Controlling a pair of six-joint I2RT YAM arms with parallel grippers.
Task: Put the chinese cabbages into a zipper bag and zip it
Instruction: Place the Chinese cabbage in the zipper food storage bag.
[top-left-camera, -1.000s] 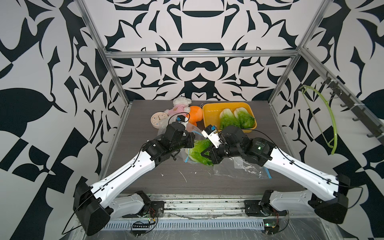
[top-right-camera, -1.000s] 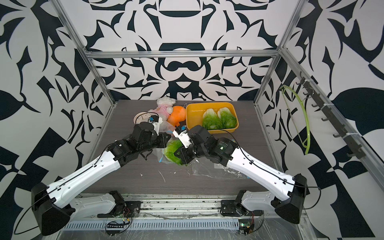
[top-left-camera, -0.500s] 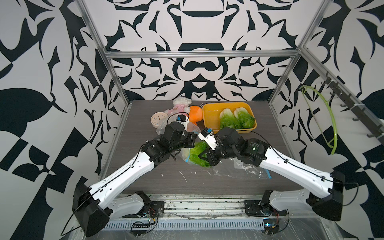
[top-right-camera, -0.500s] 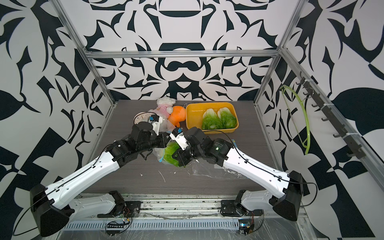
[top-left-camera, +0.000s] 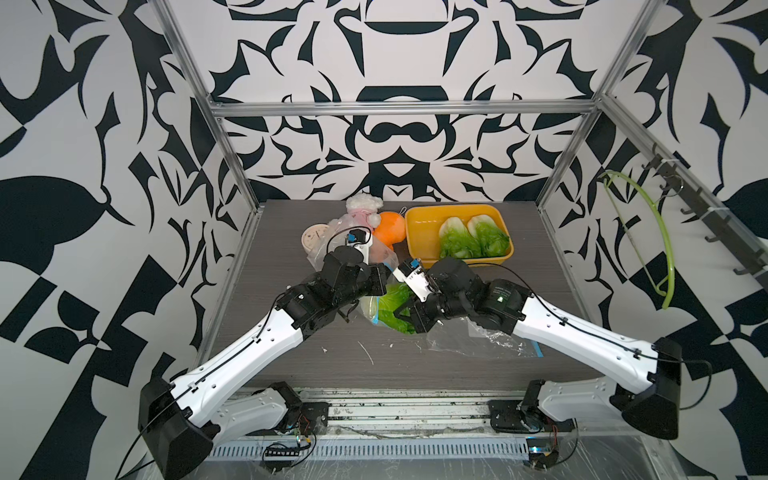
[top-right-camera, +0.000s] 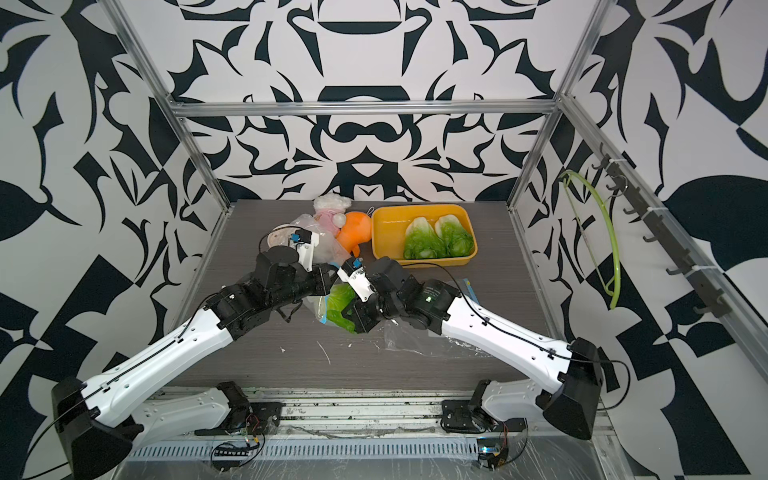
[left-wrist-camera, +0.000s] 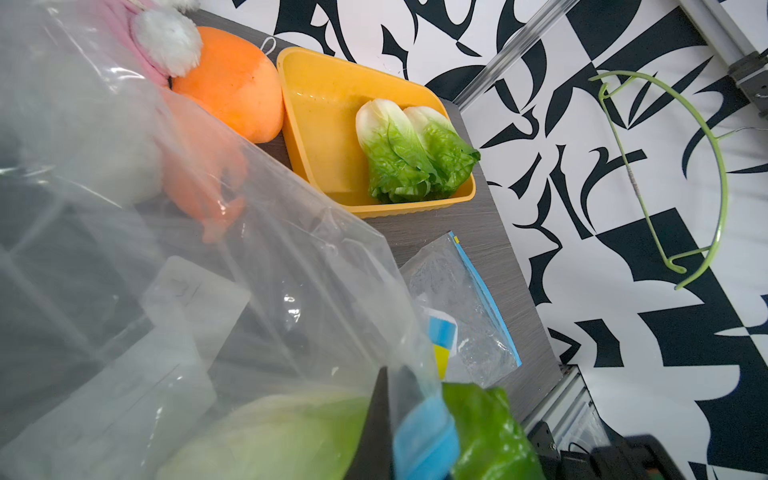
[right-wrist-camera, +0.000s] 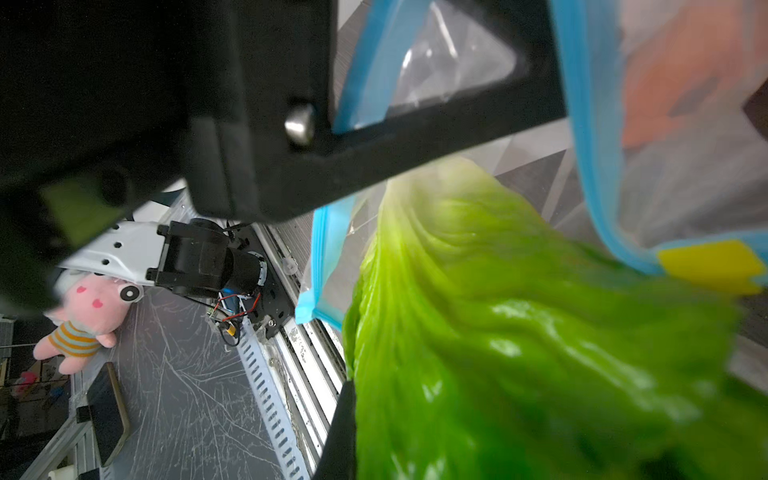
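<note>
A clear zipper bag (top-left-camera: 369, 305) with a blue zip strip (left-wrist-camera: 424, 436) hangs at mid-table. My left gripper (top-left-camera: 380, 279) is shut on its rim. My right gripper (top-left-camera: 405, 316) is shut on one of the chinese cabbages (top-left-camera: 392, 303), seen in both top views (top-right-camera: 338, 302). Its pale stem end (left-wrist-camera: 270, 432) lies inside the bag mouth, and the green leaf tips (right-wrist-camera: 478, 332) stick out past the zip. Only one right finger (right-wrist-camera: 340, 428) shows beside the leaves. Two more cabbages (top-left-camera: 455, 240) (top-left-camera: 488, 237) lie side by side in the yellow tray (top-left-camera: 415, 232).
An orange plush (top-left-camera: 390, 232), a pink and white plush (top-left-camera: 363, 208) and a small clock (top-left-camera: 313, 241) crowd the back left, with crumpled plastic (top-left-camera: 338, 230). A second clear bag (top-left-camera: 478, 340) lies flat under my right arm. A green hanger (top-left-camera: 648, 232) hangs on the right wall.
My right gripper has carried the cabbage a little to the left, further into the bag mouth. My left gripper has kept its hold on the rim and hardly moved.
</note>
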